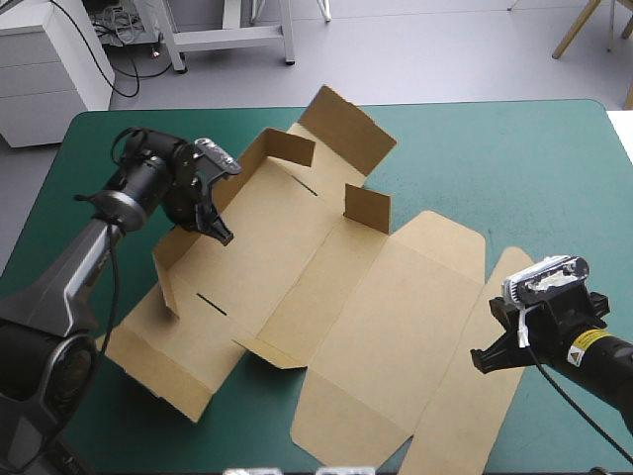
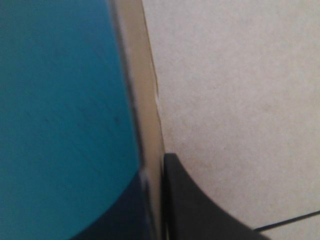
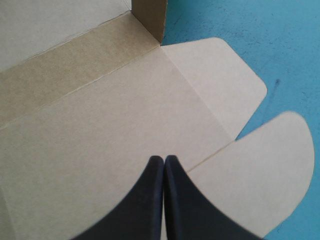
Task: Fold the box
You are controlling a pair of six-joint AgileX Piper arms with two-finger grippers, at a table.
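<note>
Brown matte board, the box (image 1: 376, 327), lies spread and creased on the teal-green cover (image 1: 514, 168). Nearest, the right gripper (image 3: 164, 160), fingers pressed together, hangs over its rounded lid flap (image 3: 260, 165). Farther off, the left gripper (image 1: 218, 234) pinches a raised side wall (image 1: 176, 252).

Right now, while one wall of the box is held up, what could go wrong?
1. The left gripper pinches only the edge of the raised wall; a hard pull could crease it or slip off.
2. The right gripper, shut by the flat lid, grips nothing, so the box may slide on the teal-green cover.
</note>
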